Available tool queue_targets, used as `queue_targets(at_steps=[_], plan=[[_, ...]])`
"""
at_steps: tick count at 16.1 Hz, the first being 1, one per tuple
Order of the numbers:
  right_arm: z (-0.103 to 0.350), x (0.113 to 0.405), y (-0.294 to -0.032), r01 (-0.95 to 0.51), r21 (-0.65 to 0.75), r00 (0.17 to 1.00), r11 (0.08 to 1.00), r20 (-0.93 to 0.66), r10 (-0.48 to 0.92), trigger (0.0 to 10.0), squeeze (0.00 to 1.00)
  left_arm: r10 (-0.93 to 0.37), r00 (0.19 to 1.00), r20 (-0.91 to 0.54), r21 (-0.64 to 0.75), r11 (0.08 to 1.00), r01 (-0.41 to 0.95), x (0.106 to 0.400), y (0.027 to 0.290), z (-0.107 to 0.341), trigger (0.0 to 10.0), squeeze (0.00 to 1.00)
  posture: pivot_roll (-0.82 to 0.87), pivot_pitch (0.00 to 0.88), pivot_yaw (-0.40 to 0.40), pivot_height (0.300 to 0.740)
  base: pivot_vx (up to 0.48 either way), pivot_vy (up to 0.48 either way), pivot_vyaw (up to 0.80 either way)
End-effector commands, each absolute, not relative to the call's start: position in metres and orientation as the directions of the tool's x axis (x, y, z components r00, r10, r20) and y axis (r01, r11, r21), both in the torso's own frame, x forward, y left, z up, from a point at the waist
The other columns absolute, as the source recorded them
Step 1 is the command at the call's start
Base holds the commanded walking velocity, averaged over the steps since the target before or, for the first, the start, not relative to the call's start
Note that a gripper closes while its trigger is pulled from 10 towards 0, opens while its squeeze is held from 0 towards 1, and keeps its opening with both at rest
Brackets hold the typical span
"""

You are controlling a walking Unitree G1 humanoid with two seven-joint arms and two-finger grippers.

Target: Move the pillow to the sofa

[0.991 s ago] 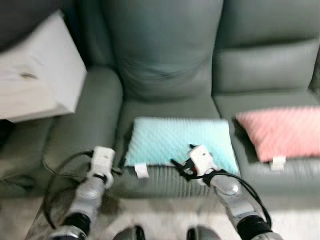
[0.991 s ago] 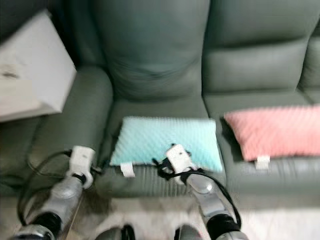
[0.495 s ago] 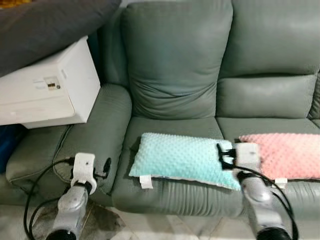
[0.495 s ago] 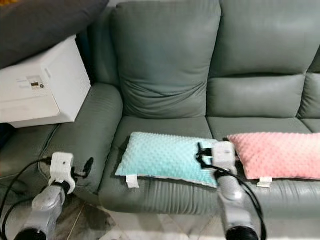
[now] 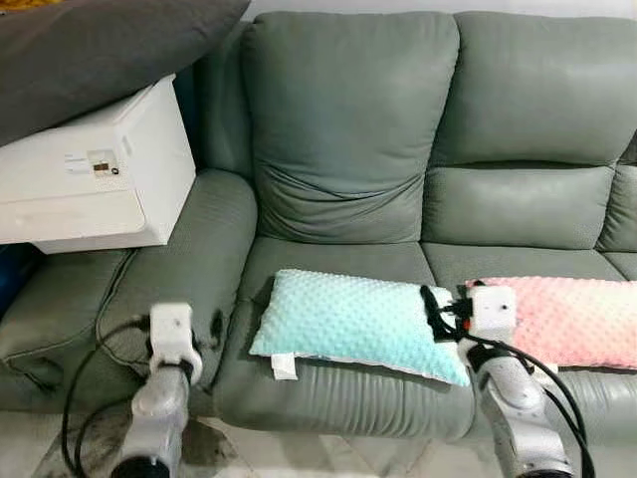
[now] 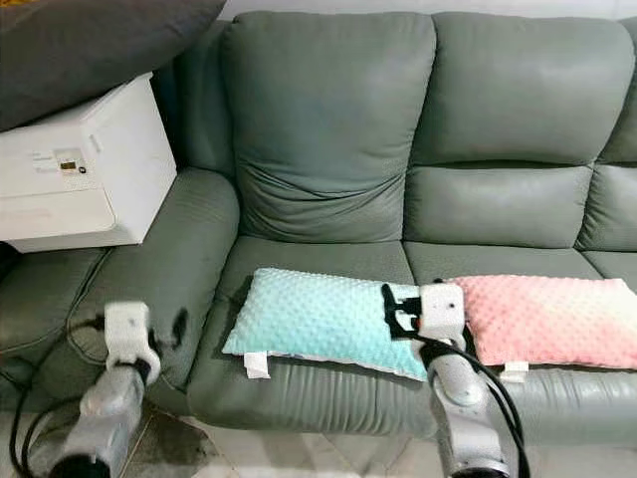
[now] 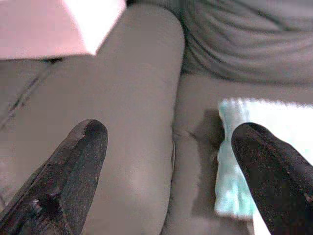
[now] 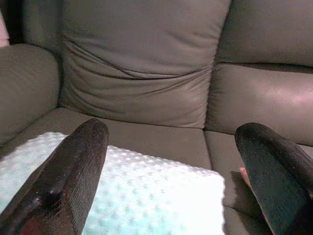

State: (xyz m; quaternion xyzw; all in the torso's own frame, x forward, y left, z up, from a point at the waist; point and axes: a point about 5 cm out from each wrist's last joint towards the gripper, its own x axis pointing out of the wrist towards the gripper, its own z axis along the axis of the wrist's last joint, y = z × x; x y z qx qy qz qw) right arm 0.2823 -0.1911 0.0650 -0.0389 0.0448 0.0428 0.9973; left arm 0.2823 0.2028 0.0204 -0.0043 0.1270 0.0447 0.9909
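Note:
A mint-green dimpled pillow lies flat on the left seat of the grey-green sofa, its white tag hanging over the front edge. My right gripper is open and hovers just above the pillow's right end, fingers pointing toward the backrest with nothing between them. My left gripper is open too, low in front of the sofa's left armrest, apart from the pillow's left end.
A pink dimpled pillow lies on the seat to the right, close to my right wrist. A white box-like appliance with a dark grey cushion on top stands left of the armrest. Cables trail from both arms.
The view has risen and sharpened. My right gripper moved from the pillow's front edge to its right end. The left gripper stays by the armrest. The pillow has not moved.

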Motion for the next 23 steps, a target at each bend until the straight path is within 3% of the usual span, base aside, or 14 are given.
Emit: queue_targets(at_steps=[1,15,23], plan=[[0.074,0.288,-0.187,-0.103,-0.066,0.993,0.992,-0.072,0.098,10.0,0.0,0.076,0.97,-0.232,-0.038,0.995,-0.087,0.288,0.201,0.027,10.0,0.0,-0.13,0.0,0.003,0.74,0.0,0.0,0.0],[0.09,0.303,-0.17,-0.146,-0.053,0.988,0.988,-0.048,0.144,10.0,0.0,0.119,0.97,-0.211,-0.063,0.989,-0.136,0.294,0.196,0.037,10.0,0.0,-0.12,0.0,0.002,0.74,0.0,0.0,0.0],[0.082,0.294,-0.169,-0.126,-0.031,0.99,0.991,-0.067,0.124,10.0,0.0,0.065,0.976,-0.209,-0.075,0.994,-0.083,0.295,0.189,0.039,10.0,0.0,-0.14,0.0,0.023,0.74,0.0,0.0,0.0]])
